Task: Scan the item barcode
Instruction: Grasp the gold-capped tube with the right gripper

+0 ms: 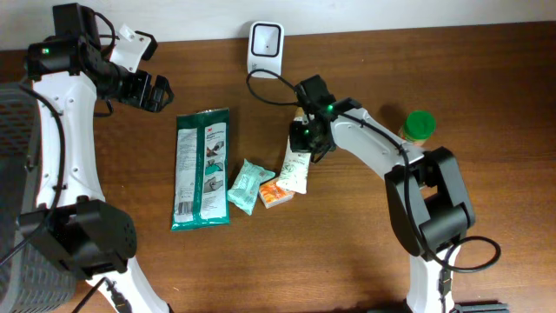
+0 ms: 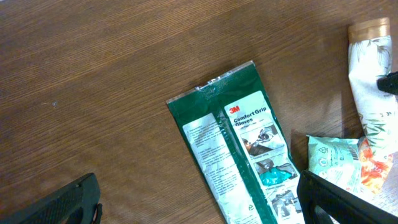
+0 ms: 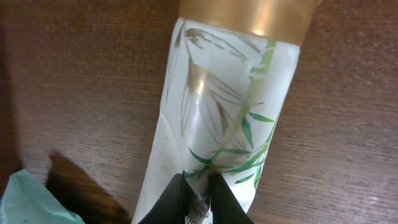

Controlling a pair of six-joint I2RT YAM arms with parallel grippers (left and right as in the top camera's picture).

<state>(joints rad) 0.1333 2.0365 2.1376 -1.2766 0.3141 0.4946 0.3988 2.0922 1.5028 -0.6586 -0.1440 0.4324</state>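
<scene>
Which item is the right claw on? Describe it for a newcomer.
Below the white scanner at top centre, the right claw is over a tube. Unlike the neighbouring packets, it is white with green leaves and a gold cap.

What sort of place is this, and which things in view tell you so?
Probably a mock shop checkout on a wooden table: a barcode scanner stands at the back edge, and packaged goods, such as a glove pack and a tube, lie in front of it.
</scene>
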